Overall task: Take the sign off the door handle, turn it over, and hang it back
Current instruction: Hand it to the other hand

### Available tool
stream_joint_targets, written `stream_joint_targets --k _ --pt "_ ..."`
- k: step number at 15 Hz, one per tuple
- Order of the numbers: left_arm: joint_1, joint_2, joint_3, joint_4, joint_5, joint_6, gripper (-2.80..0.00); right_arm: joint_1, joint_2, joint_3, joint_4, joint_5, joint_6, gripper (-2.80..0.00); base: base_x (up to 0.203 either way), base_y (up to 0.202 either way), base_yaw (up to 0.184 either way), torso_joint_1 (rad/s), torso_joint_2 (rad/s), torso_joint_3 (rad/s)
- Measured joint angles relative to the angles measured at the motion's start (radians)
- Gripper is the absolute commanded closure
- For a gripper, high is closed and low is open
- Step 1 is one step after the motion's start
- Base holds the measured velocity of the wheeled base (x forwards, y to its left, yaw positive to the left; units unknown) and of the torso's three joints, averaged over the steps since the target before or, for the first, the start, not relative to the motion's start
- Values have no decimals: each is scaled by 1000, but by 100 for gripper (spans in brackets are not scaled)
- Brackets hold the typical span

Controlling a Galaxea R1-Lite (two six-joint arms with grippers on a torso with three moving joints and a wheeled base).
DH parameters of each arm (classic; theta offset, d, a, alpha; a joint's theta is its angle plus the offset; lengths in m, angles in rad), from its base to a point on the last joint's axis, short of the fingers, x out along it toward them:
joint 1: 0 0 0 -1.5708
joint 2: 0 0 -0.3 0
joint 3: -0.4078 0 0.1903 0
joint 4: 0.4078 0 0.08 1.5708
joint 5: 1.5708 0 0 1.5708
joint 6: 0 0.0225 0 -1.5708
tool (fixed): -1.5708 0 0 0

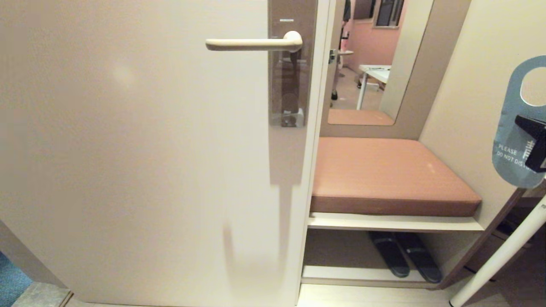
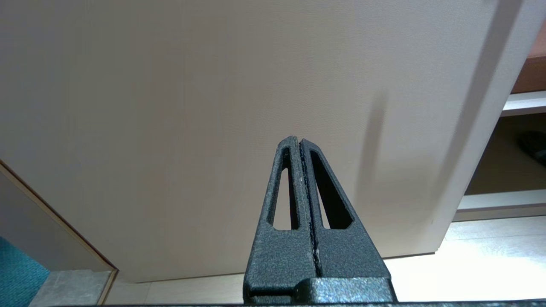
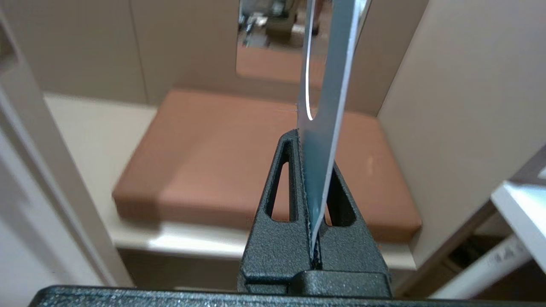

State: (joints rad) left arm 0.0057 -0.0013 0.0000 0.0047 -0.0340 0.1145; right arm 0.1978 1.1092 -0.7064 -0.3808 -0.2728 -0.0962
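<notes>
Sign: blue face shown, lettered "PLEASE DO NOT DIS…", rest hidden; clamped between the jaws of the right gripper at far right, well apart from the bare handle. Left gripper: jaws pressed together, nothing held, near the door.

A cream door fills the view, well left of the tool. Below the tool sits a brown cushioned bench, dark slippers on the shelf beneath it. Behind the bench, a mirror reflects a pink-walled room
</notes>
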Motion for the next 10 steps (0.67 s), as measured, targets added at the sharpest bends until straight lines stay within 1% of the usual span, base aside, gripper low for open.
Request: stream_joint_targets --k 3,6,8,10 --pt "0 0 0 0 0 -1 0 -81 -118 168 -1 126 1 0 0 0 0 0 0 0" --pt "0 0 0 0 1 0 0 -128 -261 370 -1 223 -4 0 0 0 0 0 0 0" --pt "0 0 0 0 1 -1 0 -150 -365 497 -2 256 -4 0 0 0 0 0 0 0" --pt "0 0 0 0 0 -1 0 -160 -470 614 0 267 -6 0 0 0 0 0 0 0"
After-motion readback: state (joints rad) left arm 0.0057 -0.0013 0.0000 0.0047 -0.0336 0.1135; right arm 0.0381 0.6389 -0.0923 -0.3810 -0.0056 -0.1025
